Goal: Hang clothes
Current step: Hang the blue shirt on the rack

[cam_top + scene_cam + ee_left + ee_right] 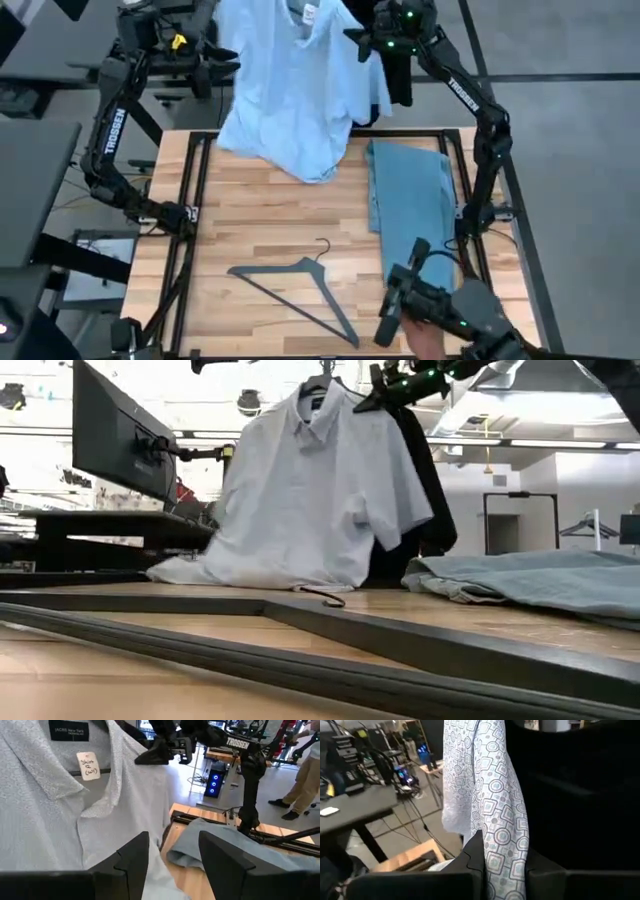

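The pale blue-white collared button shirt [295,85] hangs at the far edge of the wooden slatted table [260,235], collar uppermost. Its long axis runs vertically, and its hem spreads onto the tabletop in the low view. In the right wrist view, a fold of the shirt's patterned fabric [495,810] passes between the two dark fingers [475,852] of the right gripper [385,45]; the fingers are pinching this fold. The black short-sleeved t-shirt [425,480] hangs directly behind and beside the pale shirt, filling the right-hand part of the right wrist view.

The left gripper [205,65] is positioned just beside the shirt near its collar. Its fingers [132,855] are spread apart with nothing between them. The neck label and a small handwritten tag [89,766] face this gripper.

Both arms are raised above the far table edge, with their forearms angled inward toward the shirt. The left arm rises from its base at the table's left edge; the right arm rises from the right edge.

The light blue denim jeans [412,195] lie folded flat on the right side of the table, long axis running from far to near. A grey clothes hanger [295,285] lies flat on the near centre of the table, hook pointing toward the shirt, apart from the jeans.
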`<move>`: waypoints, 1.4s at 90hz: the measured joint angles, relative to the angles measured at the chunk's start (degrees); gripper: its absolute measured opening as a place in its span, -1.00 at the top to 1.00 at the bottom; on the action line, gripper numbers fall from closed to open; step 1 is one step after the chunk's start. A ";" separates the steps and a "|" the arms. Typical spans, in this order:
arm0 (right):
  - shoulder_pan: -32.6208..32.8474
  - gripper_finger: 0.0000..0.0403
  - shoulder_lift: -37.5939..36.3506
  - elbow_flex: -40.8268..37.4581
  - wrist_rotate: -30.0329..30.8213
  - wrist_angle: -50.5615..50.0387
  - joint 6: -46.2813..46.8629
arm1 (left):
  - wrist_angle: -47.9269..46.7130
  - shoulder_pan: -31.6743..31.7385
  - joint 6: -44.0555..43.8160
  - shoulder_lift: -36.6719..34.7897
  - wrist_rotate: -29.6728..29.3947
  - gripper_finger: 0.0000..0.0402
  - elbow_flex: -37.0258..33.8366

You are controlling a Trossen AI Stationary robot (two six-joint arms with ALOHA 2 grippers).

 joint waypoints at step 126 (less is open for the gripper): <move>11.71 -0.10 7.11 -22.07 3.80 -9.02 13.90 | 12.11 -1.32 -10.03 -1.41 -8.59 0.23 -28.43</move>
